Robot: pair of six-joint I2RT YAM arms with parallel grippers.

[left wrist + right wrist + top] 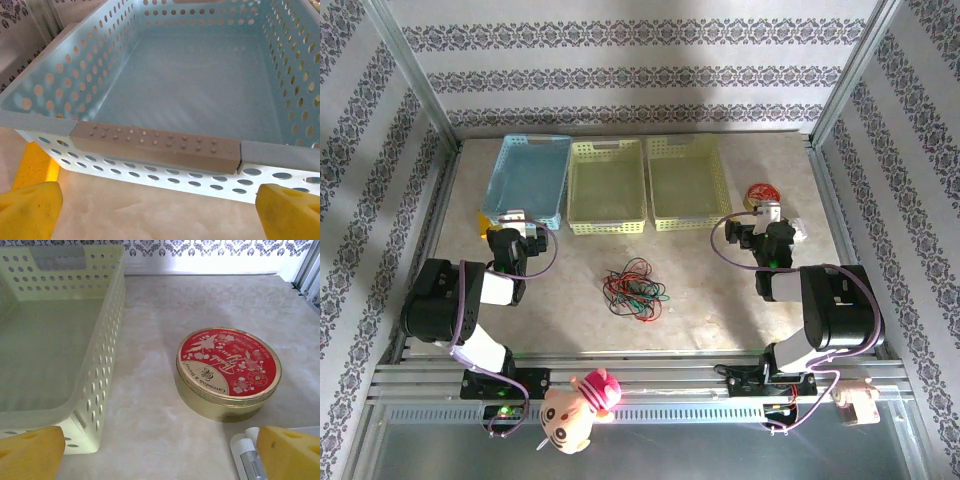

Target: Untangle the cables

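In the top view, the cables lie in one loose red, green and black tangle on the tabletop. They sit in the lower middle of the frame, between the two arms and below the middle yellow basket. The left tool sits left of centre, at the near edge of the blue basket, well apart from the cables. The right tool sits right of centre, just below a round red-lidded tin and beside the right yellow basket. It too is well apart from the cables.

In the left wrist view, the left tool is released. Its two yellow fingertips stand in the bottom corners of the frame, spread wide, with bare tabletop between them and nothing held. The blue basket's near rim crosses the middle of the frame just beyond the fingertips. A flat yellow object shows at the left edge beside the basket.

In the right wrist view, the right tool is also released. Its yellow fingertips are in the bottom corners, wide apart and gripping nothing. The tin stands right of centre on the tabletop, and the right yellow basket is at the left. A white object lies just beside the right-hand fingertip; whether they touch cannot be told.
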